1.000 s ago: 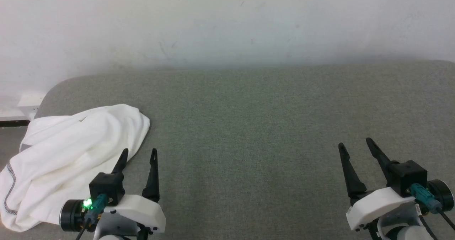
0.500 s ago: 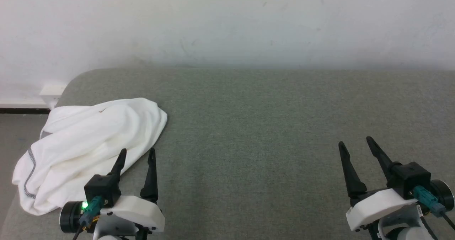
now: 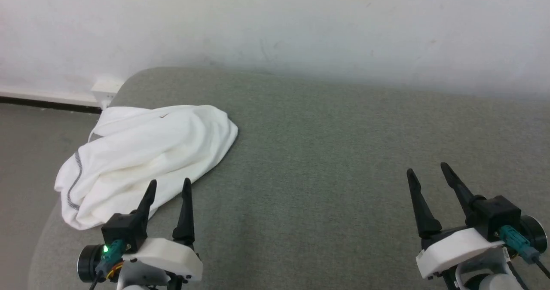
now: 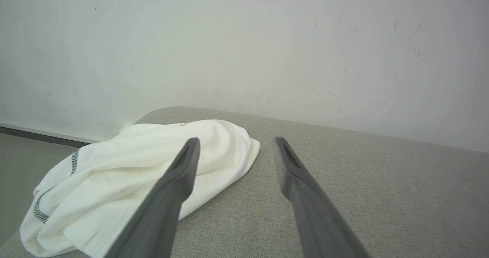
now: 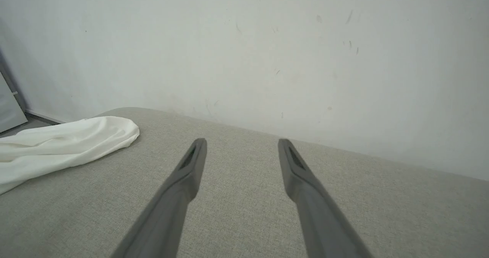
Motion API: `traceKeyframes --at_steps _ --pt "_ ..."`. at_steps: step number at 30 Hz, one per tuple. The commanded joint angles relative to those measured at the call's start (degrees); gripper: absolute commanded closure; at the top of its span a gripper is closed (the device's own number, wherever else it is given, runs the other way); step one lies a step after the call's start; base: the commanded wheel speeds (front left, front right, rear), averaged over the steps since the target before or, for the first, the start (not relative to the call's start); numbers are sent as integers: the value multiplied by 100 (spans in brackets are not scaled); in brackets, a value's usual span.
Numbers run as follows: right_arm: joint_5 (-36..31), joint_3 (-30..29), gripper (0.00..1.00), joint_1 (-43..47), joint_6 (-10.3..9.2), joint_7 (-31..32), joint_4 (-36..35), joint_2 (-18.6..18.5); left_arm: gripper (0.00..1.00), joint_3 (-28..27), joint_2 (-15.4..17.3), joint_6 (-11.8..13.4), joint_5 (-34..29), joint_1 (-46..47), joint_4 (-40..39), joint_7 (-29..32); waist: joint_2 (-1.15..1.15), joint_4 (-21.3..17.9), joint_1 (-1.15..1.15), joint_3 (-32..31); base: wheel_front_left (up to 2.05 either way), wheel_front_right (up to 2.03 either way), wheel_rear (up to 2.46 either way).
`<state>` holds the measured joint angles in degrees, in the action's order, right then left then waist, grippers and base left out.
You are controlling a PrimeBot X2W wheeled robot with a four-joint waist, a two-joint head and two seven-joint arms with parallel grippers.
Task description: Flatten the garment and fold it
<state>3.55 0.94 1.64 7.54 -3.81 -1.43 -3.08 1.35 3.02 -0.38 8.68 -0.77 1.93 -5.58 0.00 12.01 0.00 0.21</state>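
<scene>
We count one garment [image 3: 146, 152], two grippers, four fingers [image 3: 185, 208]. The garment is white and bunched in a heap on the left end of the grey pad [image 3: 335, 152], near its rounded back corner, with its left edge at the pad's rim beside the floor [image 3: 25, 152]. Sleeves and neck are lost in the creases; we can't pick them out. Two runs of grey zigzag stitching [image 3: 75, 174] shows on its left side. One small brown mark [image 3: 163, 116] sits near its far edge, too small to read. Left gripper [image 3: 169, 181]: jaws wide, holding nothing, in the air short of the heap. Its left finger overlaps the cloth in the head view but doesn't touch it. Right gripper [image 3: 425, 167]: jaws wide too, holding nothing, over bare pad well apart from the garment. Both arms [image 3: 455, 249] are cut off by the head view's bottom edge. One small white box [image 3: 105, 88] sits at the foot of the wall [image 3: 275, 23], partly hidden behind the pad's corner; we can't say what it is.
</scene>
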Motion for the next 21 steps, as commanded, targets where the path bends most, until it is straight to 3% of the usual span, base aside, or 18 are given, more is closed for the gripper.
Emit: traceKeyframes --at_steps 1,10,21 --pt "32 16 0 19 -2 -55 -35 8 0 22 -6 24 62 37 23 -48 0 140 0 17 0 0 0" --pt "50 72 0 14 -3 -87 -51 10 0 139 -7 100 184 71 30 -156 0 421 0 47 0 0 0" --pt "36 146 0 -36 -3 -108 -118 12 0 52 -8 158 284 258 54 -288 0 474 0 175 0 0 0"
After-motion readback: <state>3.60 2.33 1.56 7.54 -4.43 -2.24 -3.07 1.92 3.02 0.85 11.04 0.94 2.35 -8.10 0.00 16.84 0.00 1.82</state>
